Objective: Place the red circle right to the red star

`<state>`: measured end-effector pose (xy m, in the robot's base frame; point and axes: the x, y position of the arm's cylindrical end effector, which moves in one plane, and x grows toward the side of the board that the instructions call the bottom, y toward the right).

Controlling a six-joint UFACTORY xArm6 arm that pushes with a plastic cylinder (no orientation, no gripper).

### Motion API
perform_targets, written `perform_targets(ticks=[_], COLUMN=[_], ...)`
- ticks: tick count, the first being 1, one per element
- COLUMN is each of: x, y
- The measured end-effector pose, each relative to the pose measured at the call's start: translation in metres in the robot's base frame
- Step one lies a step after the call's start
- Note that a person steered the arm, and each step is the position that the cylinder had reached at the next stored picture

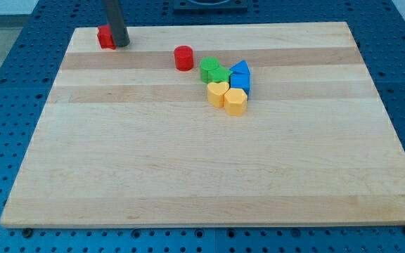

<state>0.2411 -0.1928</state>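
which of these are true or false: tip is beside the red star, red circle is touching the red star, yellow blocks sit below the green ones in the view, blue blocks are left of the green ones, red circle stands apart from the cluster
1. My tip is beside the red star. True: it stands at the star's right side.
2. The red circle touches the red star. False: bare board lies between them.
3. The yellow blocks sit below the green blocks in the view. True.
4. The blue blocks are left of the green ones. False: they are on the view's right of them.
5. The red circle stands apart from the cluster. True, by a small gap.
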Motion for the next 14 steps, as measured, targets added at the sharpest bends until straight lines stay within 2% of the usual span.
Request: perform_targets(ticks=[2, 4, 6, 7, 9, 14], x=[0.0, 0.019, 0.079, 0.108, 0.092, 0.025], y=[-0.02, 0.029, 0.033, 0.063, 0.146, 0.15])
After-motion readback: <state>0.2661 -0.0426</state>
